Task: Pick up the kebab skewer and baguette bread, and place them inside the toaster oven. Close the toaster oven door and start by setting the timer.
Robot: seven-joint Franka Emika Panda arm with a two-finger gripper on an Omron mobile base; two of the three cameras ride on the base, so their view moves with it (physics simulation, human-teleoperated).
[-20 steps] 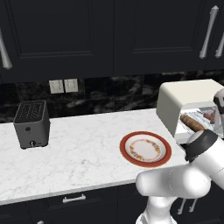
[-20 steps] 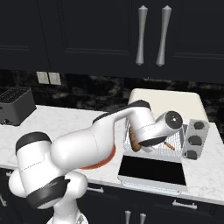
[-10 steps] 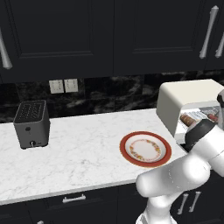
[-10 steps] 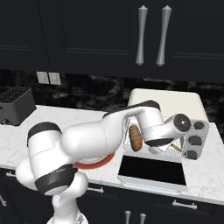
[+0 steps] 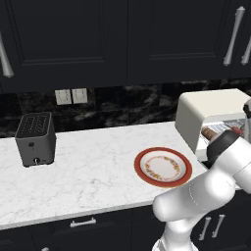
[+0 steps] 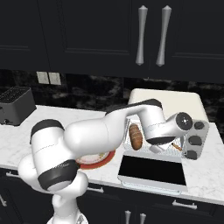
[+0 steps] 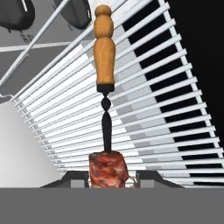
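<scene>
While the toaster oven door [image 6: 152, 170] lies folded down flat, the toaster oven [image 6: 168, 98] stands open for loading. Gripper [image 7: 109, 177]: fingers clenched on a meat chunk of the kebab skewer [image 7: 105, 94], which is carried out over the wire rack [image 7: 144, 109] with its wooden handle pointing away from the hand, presumably so it can be laid flat on the bars. Baguette bread [image 6: 136, 135]: already inside the oven, on the rack's left part. Plate [image 5: 163, 167]: on the marble counter [image 5: 88, 171], holding no food. Slot toaster [image 5: 35, 139]: far left, unused. Door closing and timer judged outstanding
</scene>
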